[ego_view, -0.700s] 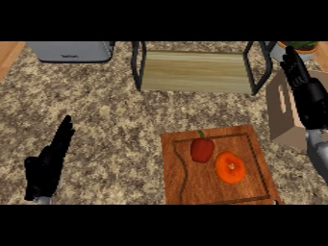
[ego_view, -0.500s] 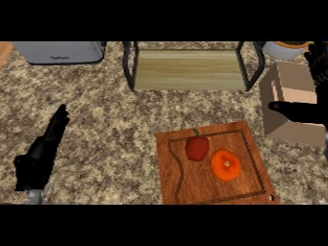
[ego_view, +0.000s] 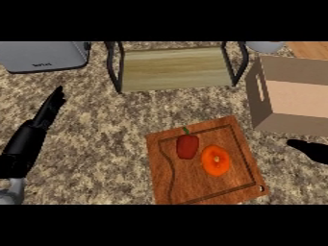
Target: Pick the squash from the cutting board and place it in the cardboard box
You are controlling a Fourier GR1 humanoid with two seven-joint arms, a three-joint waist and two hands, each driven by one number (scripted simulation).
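Right hand (ego_view: pixel 321 152) beside cutting board (ego_view: pixel 206 184) edge.

— What colours do you see?
— Speckled brown-and-cream tabletop (ego_view: pixel 102 144), reddish-brown cutting board (ego_view: pixel 195 185), orange squash (ego_view: pixel 216 160), red pepper (ego_view: pixel 187 146).
— And around you?
— Tan cardboard box (ego_view: pixel 297 98), grey toaster (ego_view: pixel 38 55), black robot hand (ego_view: pixel 47 109) at your left.

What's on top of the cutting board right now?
On the cutting board lie a red pepper and, right of it, the orange squash. Neither hand covers them. Nothing shows beneath the board, which hides the counter.
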